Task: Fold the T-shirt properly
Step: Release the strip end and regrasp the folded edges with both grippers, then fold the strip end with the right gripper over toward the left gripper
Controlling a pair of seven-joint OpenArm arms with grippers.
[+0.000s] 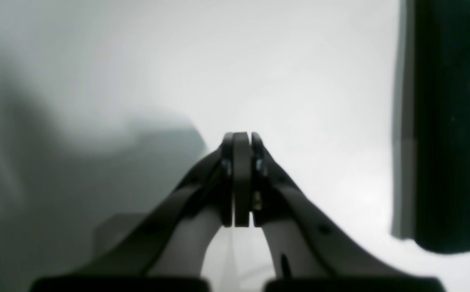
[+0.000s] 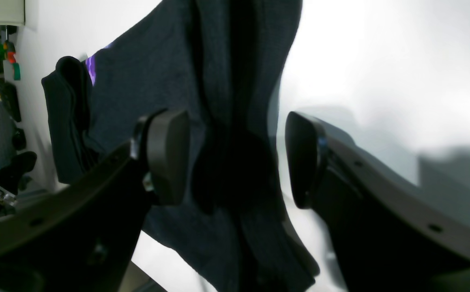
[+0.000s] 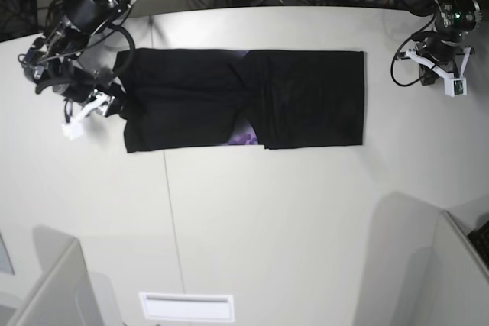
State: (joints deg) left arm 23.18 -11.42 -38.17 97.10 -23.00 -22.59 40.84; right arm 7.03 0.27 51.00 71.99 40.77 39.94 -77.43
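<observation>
The T-shirt [image 3: 244, 101] is laid out flat across the white bench [image 3: 260, 219], sides already folded in. The right tool [image 2: 235, 160] is spread wide at one end, probably lined up for grabbing. The left tool [image 1: 241, 178] is pressed together, parked clear.

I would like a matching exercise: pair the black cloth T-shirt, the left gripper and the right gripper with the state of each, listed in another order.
Things:
1. black cloth T-shirt
2. left gripper
3. right gripper

States:
A. open, at the shirt's end
B. shut, over the bare white table
C. lying flat, sides folded inward

Pairs: 1-C, 2-B, 3-A
</observation>
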